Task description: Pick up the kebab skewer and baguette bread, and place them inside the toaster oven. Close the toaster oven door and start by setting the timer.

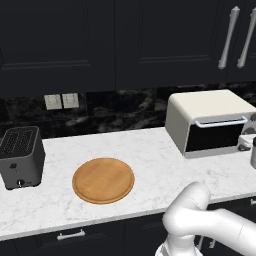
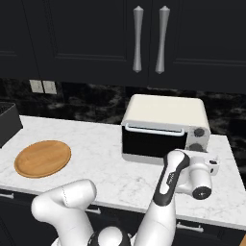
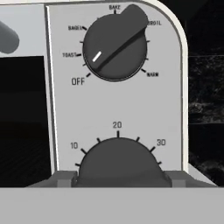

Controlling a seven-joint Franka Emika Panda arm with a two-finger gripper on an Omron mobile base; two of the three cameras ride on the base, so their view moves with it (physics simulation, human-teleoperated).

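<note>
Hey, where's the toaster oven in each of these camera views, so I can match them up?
Left base view: toaster oven at the right, on the counter, door shut.
Right base view: centre-right, behind the robot's wrist.
Hand view: close-up of its knob panel, mode knob above, timer knob below.
Shared landmark: the two dark knobs at the oven's right end; the base views also share the round wooden board.

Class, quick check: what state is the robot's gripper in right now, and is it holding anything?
Gripper: its fingertips sit on either side of the lower timer knob on the toaster oven; whether it actually grips the knob cannot be told.
</note>
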